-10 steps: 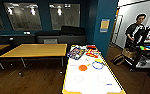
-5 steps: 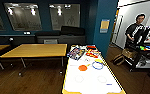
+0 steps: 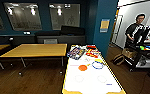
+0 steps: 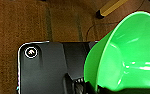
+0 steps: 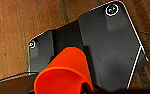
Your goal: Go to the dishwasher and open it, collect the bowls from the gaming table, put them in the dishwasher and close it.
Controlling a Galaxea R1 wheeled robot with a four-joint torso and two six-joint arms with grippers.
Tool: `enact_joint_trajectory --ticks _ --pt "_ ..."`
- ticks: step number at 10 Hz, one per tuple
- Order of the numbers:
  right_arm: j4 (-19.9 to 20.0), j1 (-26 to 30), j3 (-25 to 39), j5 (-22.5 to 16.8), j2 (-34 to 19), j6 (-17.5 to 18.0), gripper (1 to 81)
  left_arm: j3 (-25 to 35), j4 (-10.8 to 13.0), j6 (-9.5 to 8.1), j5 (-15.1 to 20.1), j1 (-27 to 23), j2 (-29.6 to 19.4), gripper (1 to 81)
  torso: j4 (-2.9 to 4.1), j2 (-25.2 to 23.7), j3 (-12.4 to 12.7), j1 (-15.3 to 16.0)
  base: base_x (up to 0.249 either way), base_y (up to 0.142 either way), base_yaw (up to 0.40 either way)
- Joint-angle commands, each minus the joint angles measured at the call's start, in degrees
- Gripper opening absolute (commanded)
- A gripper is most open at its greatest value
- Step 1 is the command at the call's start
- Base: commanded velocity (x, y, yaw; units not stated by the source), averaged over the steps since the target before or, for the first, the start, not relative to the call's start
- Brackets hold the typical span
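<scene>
gaming table (image 3: pixel 91 77) in lower centre of head view, glossy white top, yellow edging. on it: orange disc (image 3: pixel 82 67) mid-table, blue ring (image 3: pixel 97 65) just right of it, colourful clutter (image 3: pixel 77 52) at far end. plain yellow-topped table (image 3: pixel 36 50) at left, just beside gaming table's far corner, wooden floor (image 3: pixel 36 80) below. person (image 3: pixel 136 30) at upper right beside a dark control rig (image 3: pixel 144 47); brown bag (image 3: pixel 119 59) on floor between that rig and gaming table. left wrist view: green bowl (image 4: pixel 127 57) large at right, base at gripper end, looks held; fingers hidden, can't tell how far open. right wrist view: orange bowl (image 5: pixel 64 72) at lower centre over dark wrist plate, green edge at far left; claw opening likewise not visible.
</scene>
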Motion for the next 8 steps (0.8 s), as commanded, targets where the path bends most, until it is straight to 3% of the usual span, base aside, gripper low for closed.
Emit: enact_joint_trajectory --ticks 1,8 --pt "-0.30 1.58 -0.56 -2.16 -0.52 -0.05 1.0 0.71 1.03 0.40 1.61 -2.47 -0.72 1.0 0.00 0.00 0.00 0.01 -0.071 0.000 0.000" --pt "-0.56 1.76 -1.00 -2.16 -0.52 -0.14 1.0 0.71 1.21 0.57 1.78 -2.20 -0.10 1.0 0.00 -0.05 0.04 0.01 -0.089 0.000 0.000"
